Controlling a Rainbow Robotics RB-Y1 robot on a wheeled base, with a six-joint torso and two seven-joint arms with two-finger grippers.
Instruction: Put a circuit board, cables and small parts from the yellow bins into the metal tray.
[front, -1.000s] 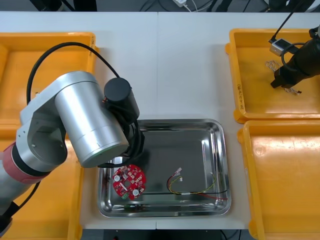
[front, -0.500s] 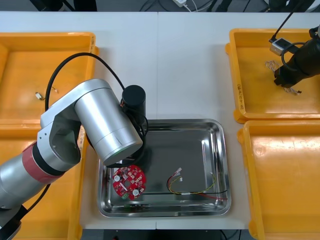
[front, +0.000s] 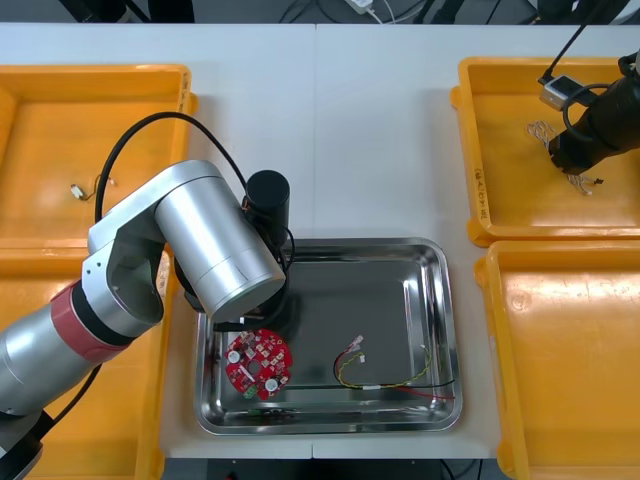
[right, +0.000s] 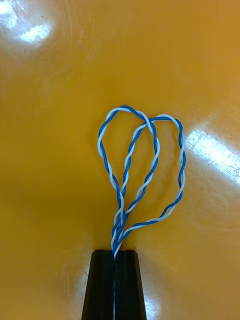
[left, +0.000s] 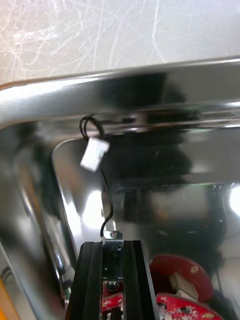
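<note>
A cable and a small metal part pinched
The right gripper (right: 114, 252) squeezes a twisty blue-white cable (right: 120, 212) — its loops spread over the far right bin (front: 500, 150), smooth inside. The left gripper (left: 112, 245) pinches a small metal part on a thin black cable (left: 110, 200) with a white plug (left: 94, 153) over the shiny tray (left: 150, 95), by the round red board (left: 185, 270).

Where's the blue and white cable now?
Right wrist view: the blue and white cable is pinched in the right gripper, inside the far yellow bin at the table's right.

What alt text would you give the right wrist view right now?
The right gripper has its fingers shut on a twisted blue and white cable, its loops fanning out beyond the fingertips against the floor of a yellow bin.
</note>
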